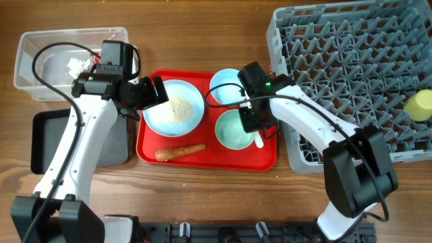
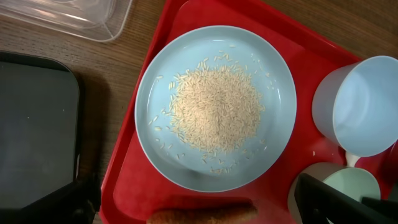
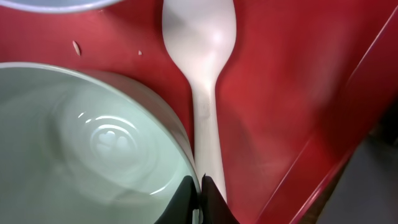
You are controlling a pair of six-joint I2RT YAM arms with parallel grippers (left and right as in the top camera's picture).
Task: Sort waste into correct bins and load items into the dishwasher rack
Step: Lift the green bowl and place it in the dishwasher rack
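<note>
Up close, the right fingers (image 3: 214, 208) are together by the spoon (image 3: 200, 50) and green bowl (image 3: 93, 143), which overhead hides. The left fingers (image 2: 336, 199) are apart over rice (image 2: 214, 109).

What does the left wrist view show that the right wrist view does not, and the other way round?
Only left wrist: the pale blue plate with rice grains, the black tray, the clear tub, the carrot stick. Only right wrist: the shut right gripper. Both: the red tray, the pale green bowl, the white spoon.
</note>
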